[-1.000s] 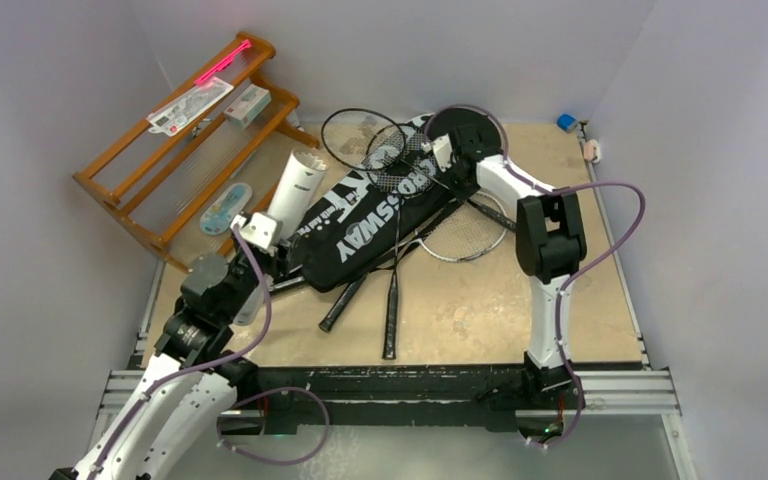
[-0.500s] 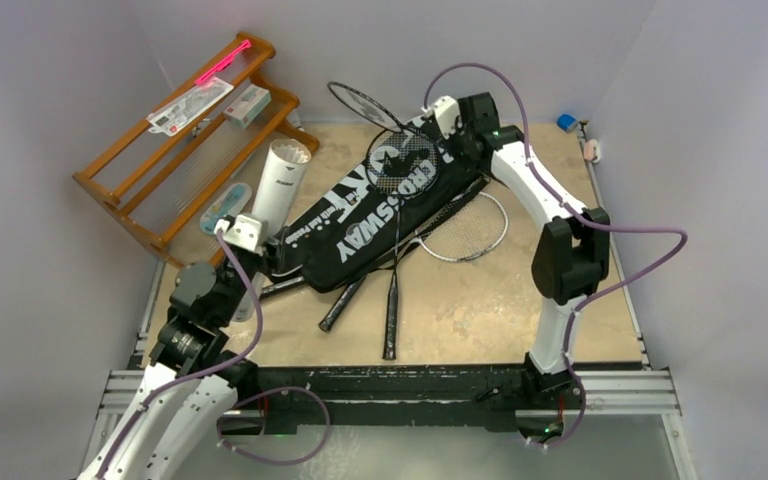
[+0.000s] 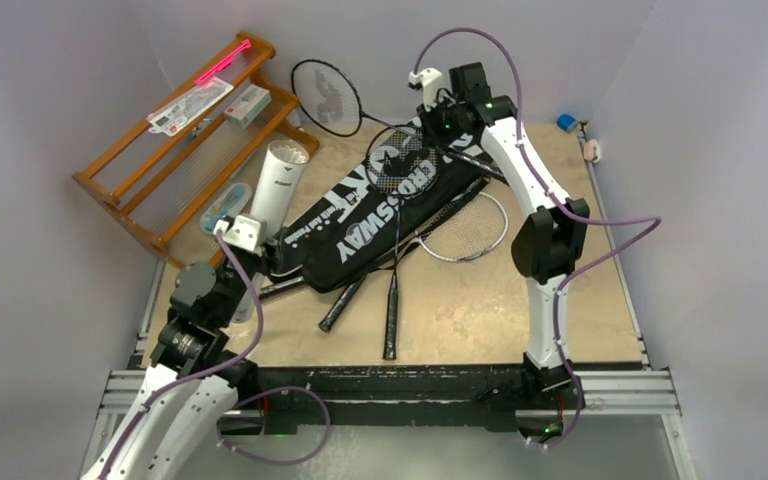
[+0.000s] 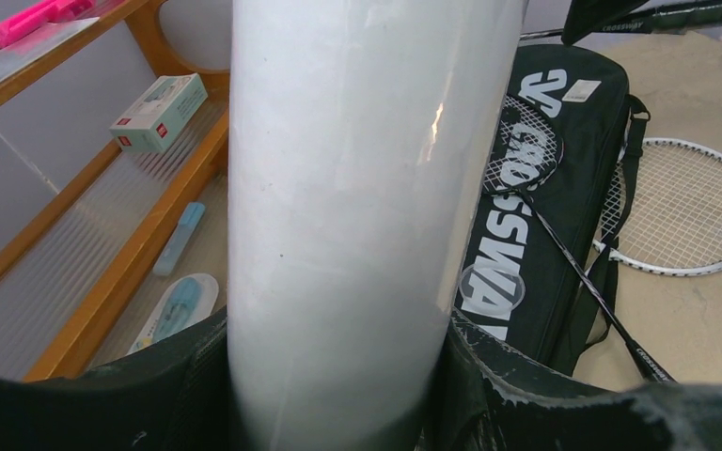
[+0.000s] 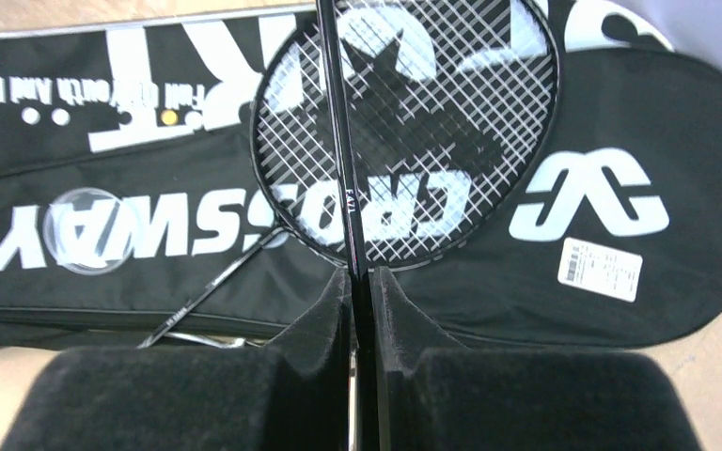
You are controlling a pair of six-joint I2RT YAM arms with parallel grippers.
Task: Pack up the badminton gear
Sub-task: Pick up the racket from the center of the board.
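R gripper [image 5: 361, 287] is pinched tight on the thin shaft of a black racket [image 3: 326, 97], pads flat on either side, no gap. Racket is up off the table: head sticks out back-left of the gripper toward the far wall, shaft approx level. Handle end looks to trail right behind the wrist, can't confirm. Key geometry: CROSSWAY cover [image 3: 365, 225] lies diag, narrow end near-left, wide head end far-right, just below the R gripper, partly overlapping the SPORT cover [image 3: 352, 188]. So the held racket's long axis is well skewed wrt the cover axis, and its head points off to the side, not at the wide end. Imo it needs a big yaw swing before it lines up. Can't tell from any view where either cover is open. Also a 2nd black racket [image 3: 400, 160] lies on top of the CROSSWAY cover, head over the lettering, and a white-framed racket [image 3: 472, 228] pokes out from under the cover's right edge, so both are in the way of a clean insert. L gripper [image 4: 338, 395] is clamped round the white tube [image 3: 278, 180], tube tilted, between the wooden rack [image 4: 132, 254] and the covers. L arm is nearer the narrow end but occupied. R arm is nearer the wide end, so alignment is R's job.
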